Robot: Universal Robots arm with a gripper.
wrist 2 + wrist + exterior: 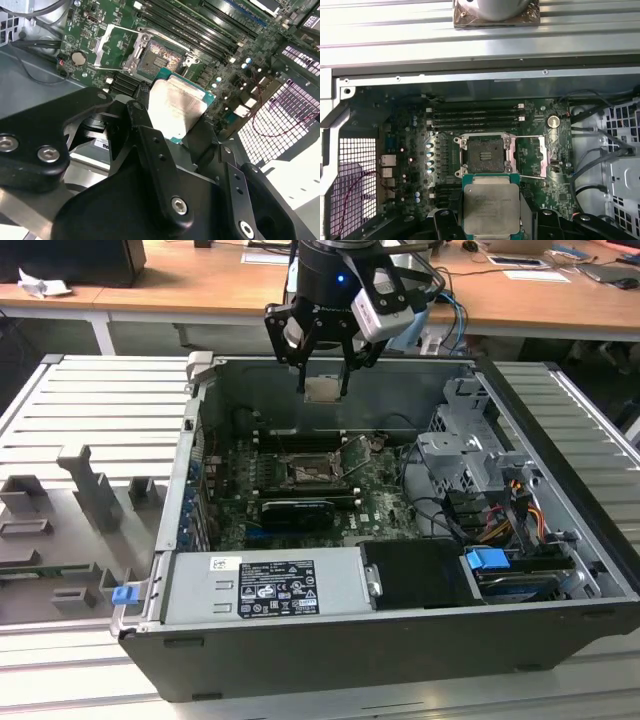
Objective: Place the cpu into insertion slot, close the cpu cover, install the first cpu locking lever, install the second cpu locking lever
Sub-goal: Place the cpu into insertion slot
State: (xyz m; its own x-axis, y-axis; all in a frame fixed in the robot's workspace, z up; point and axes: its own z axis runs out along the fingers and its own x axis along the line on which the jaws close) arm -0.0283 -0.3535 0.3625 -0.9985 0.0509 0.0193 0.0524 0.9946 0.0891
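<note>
My gripper (323, 390) hangs above the open computer case, shut on the cpu (322, 390), a flat square chip with a pale metal top. In both wrist views the cpu (175, 107) (491, 207) sits between the black fingers (145, 125), held well above the green board. Below it the insertion slot (305, 472) (157, 57) (482, 155) lies bare, a dark square socket with a silvery rim. The cpu cover (536, 155) (116, 47) (357, 452) is swung open beside the slot, with thin wire levers along it.
A long black graphics card (297, 512) lies in front of the slot and black memory slots (475, 117) behind it. A silver power supply (265, 585) fills the case front. A drive cage (470, 460) with cables stands at the exterior view's right, grey fixtures (90, 485) at its left.
</note>
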